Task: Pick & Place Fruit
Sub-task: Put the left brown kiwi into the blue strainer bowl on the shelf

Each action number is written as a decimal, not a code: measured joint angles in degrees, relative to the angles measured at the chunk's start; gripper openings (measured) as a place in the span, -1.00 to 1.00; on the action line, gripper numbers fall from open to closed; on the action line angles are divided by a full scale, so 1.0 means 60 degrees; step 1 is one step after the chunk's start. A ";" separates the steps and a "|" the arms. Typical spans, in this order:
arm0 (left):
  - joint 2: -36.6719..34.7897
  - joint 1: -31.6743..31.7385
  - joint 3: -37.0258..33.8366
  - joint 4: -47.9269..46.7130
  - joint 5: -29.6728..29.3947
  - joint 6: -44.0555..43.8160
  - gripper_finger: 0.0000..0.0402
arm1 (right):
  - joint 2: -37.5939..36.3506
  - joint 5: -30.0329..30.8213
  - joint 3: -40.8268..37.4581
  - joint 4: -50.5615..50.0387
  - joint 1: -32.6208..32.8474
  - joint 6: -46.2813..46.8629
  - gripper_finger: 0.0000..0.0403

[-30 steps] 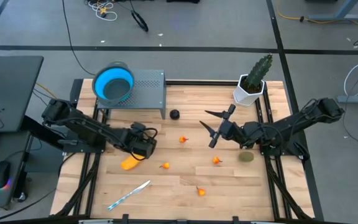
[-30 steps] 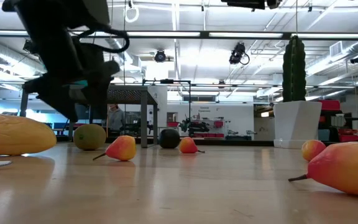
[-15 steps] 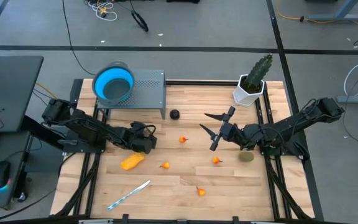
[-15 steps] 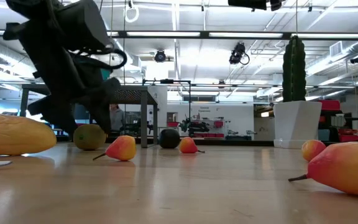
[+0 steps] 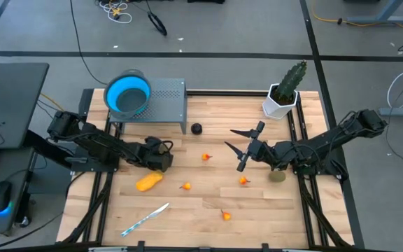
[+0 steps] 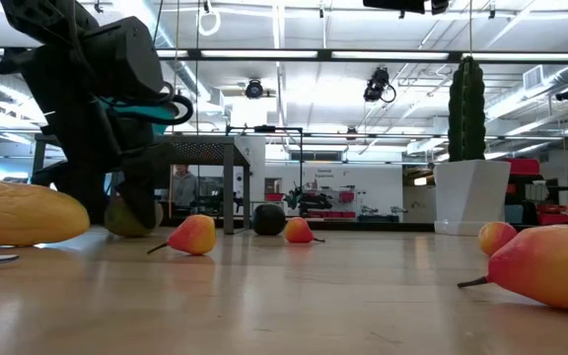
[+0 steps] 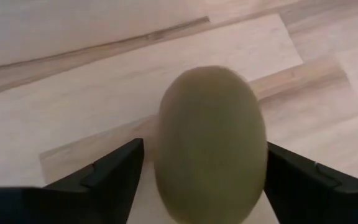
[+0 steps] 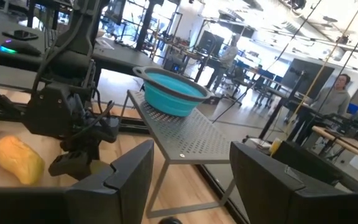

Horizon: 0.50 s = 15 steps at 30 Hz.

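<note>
Olive-brown oval fruit (image 7: 211,146), smooth and matte, sits between the left pincer's (image 7: 204,171) spread fingers.

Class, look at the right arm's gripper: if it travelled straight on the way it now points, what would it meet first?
Probably the grey stand with the blue bowl on it. The right gripper, jaws open, points across the table toward it, and the wrist view shows nothing between. Depth is unclear, and it may pass above the small orange fruit.

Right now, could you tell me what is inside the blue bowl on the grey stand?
The blue bowl looks empty from above: only its blue bottom shows, no fruit. Its contents are hidden from table height.
</note>
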 joint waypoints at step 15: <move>-0.0132 0.0013 0.1216 -0.0126 0.0550 0.1878 0.15 | 0.0000 0.0015 0.0000 0.0000 -0.0004 -0.0355 0.09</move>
